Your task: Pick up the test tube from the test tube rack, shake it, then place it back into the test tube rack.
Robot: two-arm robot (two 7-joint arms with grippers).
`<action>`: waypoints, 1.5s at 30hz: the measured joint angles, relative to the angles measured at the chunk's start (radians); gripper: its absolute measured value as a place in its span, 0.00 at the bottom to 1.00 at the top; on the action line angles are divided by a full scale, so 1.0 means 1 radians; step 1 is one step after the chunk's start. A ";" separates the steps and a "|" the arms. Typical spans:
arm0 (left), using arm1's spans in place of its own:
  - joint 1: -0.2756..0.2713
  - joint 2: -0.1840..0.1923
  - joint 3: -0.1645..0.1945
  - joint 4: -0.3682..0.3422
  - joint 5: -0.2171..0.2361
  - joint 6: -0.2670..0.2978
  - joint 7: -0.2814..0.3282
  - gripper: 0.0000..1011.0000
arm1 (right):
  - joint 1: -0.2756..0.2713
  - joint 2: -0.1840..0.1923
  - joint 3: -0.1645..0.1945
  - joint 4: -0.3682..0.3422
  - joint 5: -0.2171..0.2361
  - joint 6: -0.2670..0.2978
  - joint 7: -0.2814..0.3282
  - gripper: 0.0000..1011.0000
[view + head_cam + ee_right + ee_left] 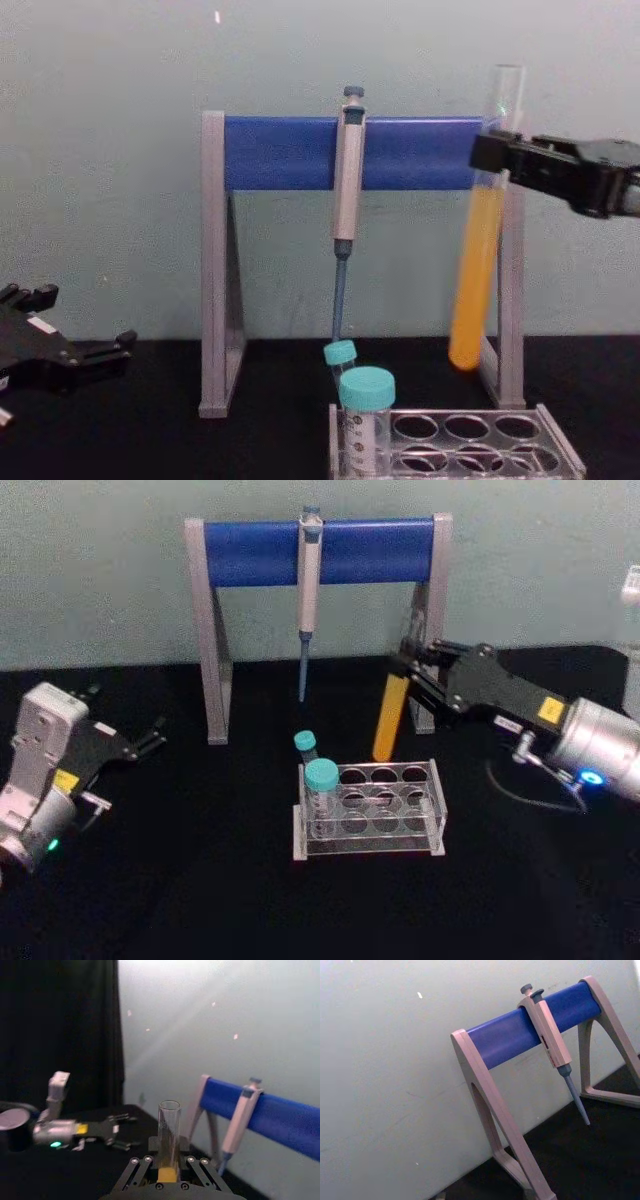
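Orange-yellow liquid filled most of the uncapped test tube (388, 725), pinched by the right gripper (405, 675) up behind the right end of the test tube rack (370, 848). Hard shaking could've slopped it out. Meanwhile the left gripper (140, 742) sat open, far left of it.

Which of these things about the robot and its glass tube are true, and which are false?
1. The right tool grips the test tube near its top. True.
2. The test tube sits in the test tube rack. False: it is held up in the air, out of the rack.
3. The liquid in the test tube is blue. False: it is orange-yellow.
4. A teal-capped tube stands in the rack. True.
5. The left tool holds the pipette. False: it is empty, and the pipette hangs on the blue stand.
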 joint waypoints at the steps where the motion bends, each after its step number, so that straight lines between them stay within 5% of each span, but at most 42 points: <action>1: 0.000 0.000 0.000 0.000 0.000 0.000 0.000 0.99 | -0.002 0.011 0.000 -0.003 0.009 0.007 0.012 0.22; 8: 0.000 0.000 0.000 0.000 0.000 0.000 0.000 0.99 | -0.006 0.102 0.003 -0.019 0.048 0.064 0.060 0.22; 14: 0.000 0.000 0.000 0.000 0.000 0.000 0.000 0.99 | -0.002 0.140 0.009 -0.019 0.006 0.039 0.007 0.22; 22: 0.000 0.000 0.000 0.000 0.000 0.000 0.000 0.99 | 0.007 0.099 0.006 -0.004 -0.155 -0.059 -0.149 0.22; 29: 0.000 0.000 0.000 0.000 0.000 0.000 0.000 0.99 | 0.021 0.037 0.003 0.010 -0.202 -0.080 -0.201 0.22; 36: 0.000 0.000 0.000 0.000 0.000 0.000 0.000 0.99 | 0.031 -0.023 0.006 0.019 -0.146 -0.064 -0.161 0.22; 45: 0.000 0.000 0.000 0.000 0.000 0.000 0.000 0.99 | 0.028 -0.014 0.001 0.005 -0.016 -0.002 -0.058 0.22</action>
